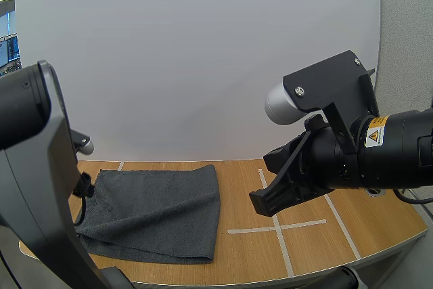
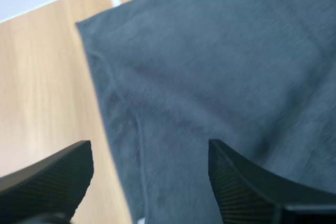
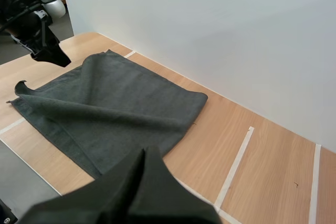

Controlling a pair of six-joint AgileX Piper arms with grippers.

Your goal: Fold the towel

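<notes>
Your left jaws stand apart just above the dark grey towel (image 2: pixel 220 77), whose hemmed edge runs between them on the wooden bench (image 2: pixel 47 93). Your right jaws, pressed together on nothing, hover apart from the towel, which lies ahead of them, one layer folded over.

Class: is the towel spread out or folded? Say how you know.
Folded once: the towel lies in two layers, its upper layer skewed over the lower one.
</notes>
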